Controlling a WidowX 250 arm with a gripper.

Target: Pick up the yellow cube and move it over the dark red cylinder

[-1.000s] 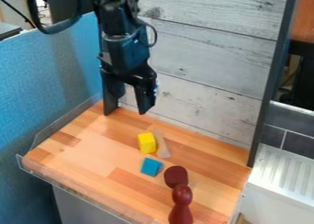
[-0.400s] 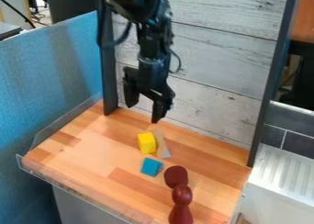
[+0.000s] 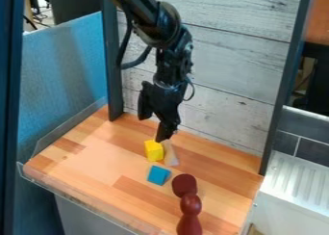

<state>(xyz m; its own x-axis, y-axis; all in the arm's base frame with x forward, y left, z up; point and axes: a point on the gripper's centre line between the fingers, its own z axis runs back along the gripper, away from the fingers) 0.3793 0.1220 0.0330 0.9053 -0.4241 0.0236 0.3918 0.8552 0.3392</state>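
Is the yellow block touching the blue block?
Apart. The camera view shows a little strip of bare wooden tabletop between the yellow block and the blue block.

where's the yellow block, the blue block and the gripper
Yellow block [image 3: 154, 151]: camera view, middle of its visible side.
Blue block [image 3: 158, 175]: camera view, middle of its visible surface.
Gripper [image 3: 154, 127]: camera view, midway between its fingertips.

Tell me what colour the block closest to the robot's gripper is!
The block is bright yellow, and it shows best in the camera view.
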